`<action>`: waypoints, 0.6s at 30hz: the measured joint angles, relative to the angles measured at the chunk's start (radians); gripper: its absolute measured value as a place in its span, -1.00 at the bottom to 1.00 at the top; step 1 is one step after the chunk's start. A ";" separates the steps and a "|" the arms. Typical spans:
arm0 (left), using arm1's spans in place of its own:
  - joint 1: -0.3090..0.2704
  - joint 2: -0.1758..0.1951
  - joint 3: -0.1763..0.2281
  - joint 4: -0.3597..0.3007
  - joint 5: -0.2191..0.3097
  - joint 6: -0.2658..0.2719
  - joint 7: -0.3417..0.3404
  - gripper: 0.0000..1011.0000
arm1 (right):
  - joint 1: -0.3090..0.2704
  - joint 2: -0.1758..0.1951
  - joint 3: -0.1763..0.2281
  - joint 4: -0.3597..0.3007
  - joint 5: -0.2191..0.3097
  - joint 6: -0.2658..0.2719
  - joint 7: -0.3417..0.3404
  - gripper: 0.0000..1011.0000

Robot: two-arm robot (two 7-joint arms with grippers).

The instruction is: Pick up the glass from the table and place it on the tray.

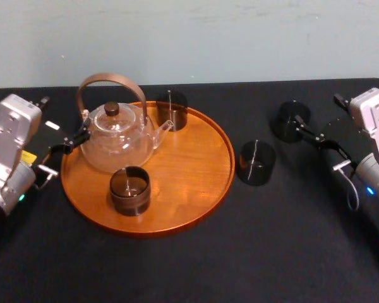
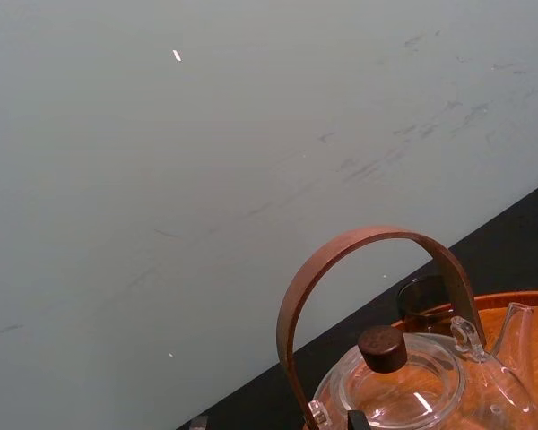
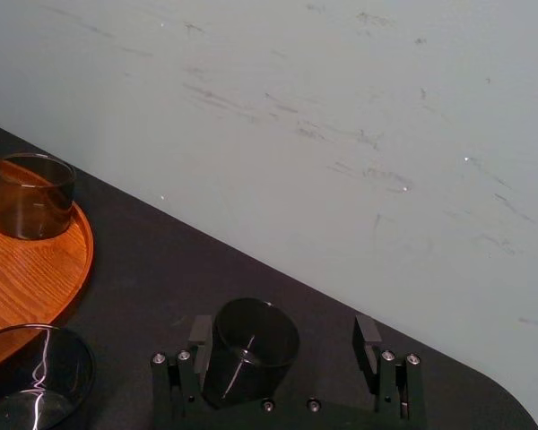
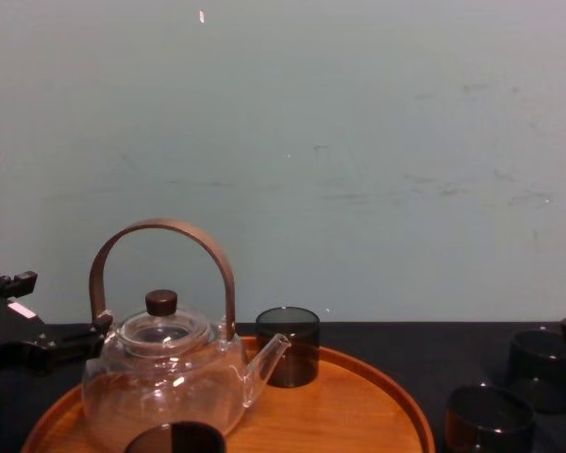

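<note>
Here, a pale grey-green wall (image 1: 240, 38), faintly scuffed, closes off the room behind the work. Below it the flat black tabletop (image 1: 271, 252) runs across the whole width. The round orange-brown tray (image 1: 196, 170) lies on it left of the middle.

A clear glass teapot (image 1: 117, 142) with an arched brown handle (image 1: 107, 78) stands on the tray's left half. Its spout points towards a dark glass at the tray's far rim (image 1: 172, 108). A second dark glass on the tray (image 1: 130, 190) stands near the front, just before the teapot.

Two more dark glasses stand off the tray. The spare glass (image 1: 256, 162) stands upright just beside the tray's right rim, between the tray and the right arm. The glass (image 1: 289, 120) stands upright farther back and to the right, well apart from the tray.

The right gripper (image 3: 283, 331) is spread wide with the glass lower down and to the left of the gap between its fingers (image 3: 200, 333). One finger is just beside the glass wall and the other is clear of it. Whether the near one touches cannot be told.

The left gripper (image 1: 82, 137) sits just beside the teapot's left side, over the tray's left edge. It is spread wide.
</note>
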 joint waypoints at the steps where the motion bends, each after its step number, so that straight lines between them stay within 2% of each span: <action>1: 0.000 0.000 0.000 0.000 0.000 0.000 0.000 1.00 | 0.000 0.000 0.000 0.000 0.000 0.000 0.000 0.98; 18: 0.000 0.000 0.000 0.000 0.000 0.000 0.000 1.00 | 0.000 0.000 0.000 0.000 0.000 0.000 0.000 0.98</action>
